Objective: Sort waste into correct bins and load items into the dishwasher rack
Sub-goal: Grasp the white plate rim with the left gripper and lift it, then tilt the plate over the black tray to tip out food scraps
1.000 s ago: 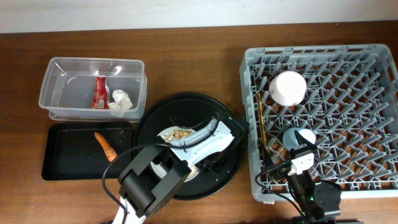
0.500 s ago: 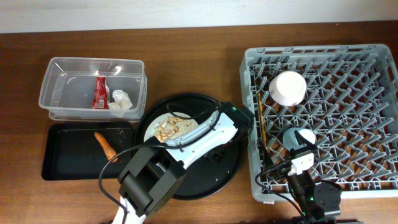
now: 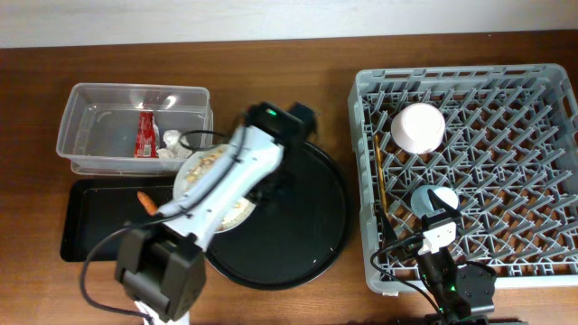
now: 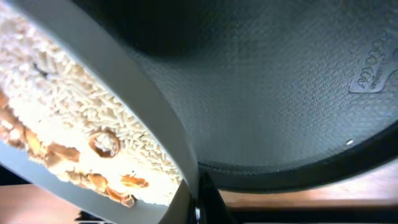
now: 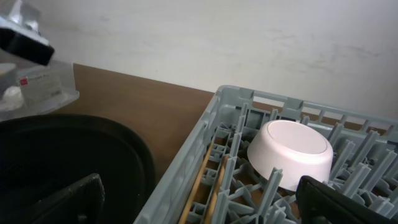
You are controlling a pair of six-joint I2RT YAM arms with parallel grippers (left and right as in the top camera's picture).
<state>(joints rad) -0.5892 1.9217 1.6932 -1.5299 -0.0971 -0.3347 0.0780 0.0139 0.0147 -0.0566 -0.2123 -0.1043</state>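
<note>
Gripping the plate (image 3: pixel 197 170) by its rim with the left gripper (image 4: pixel 198 198), fingers pinched tight on the edge at the bottom of the wrist view. On the plate, a spread of beige food scraps (image 4: pixel 68 118) (rice-like grains, with some browner bits along one side). From overhead, plate across the left edge of the round black tray (image 3: pixel 307 226), overlapping the right end of the shallow black tray (image 3: pixel 95 233) and the near corner of the clear tub (image 3: pixel 86 97), partly hidden under the white arm (image 3: pixel 237 167). Looks tilted, though hard to say by how much.

In the clear tub, a red wrapper (image 3: pixel 145 134) with a crumpled tissue (image 3: pixel 172 143) just beside it. In the shallow black tray, a carrot piece (image 3: pixel 145 202) near the plate's rim, one end hidden.

To the right, the grey rack (image 3: pixel 542 79). Inside it, near the left wall, a white bowl (image 3: pixel 416 127) upside down on the pegs. Along that wall, a pair of chopsticks (image 3: pixel 380 176). Nearer the front, a light-blue cup (image 3: pixel 434 198).

Over the rack's front left corner, the right gripper (image 5: pixel 199 186), fingers spread wide apart with nothing held between them. In its wrist view, bowl and chopsticks ahead, round black tray off to the left.
</note>
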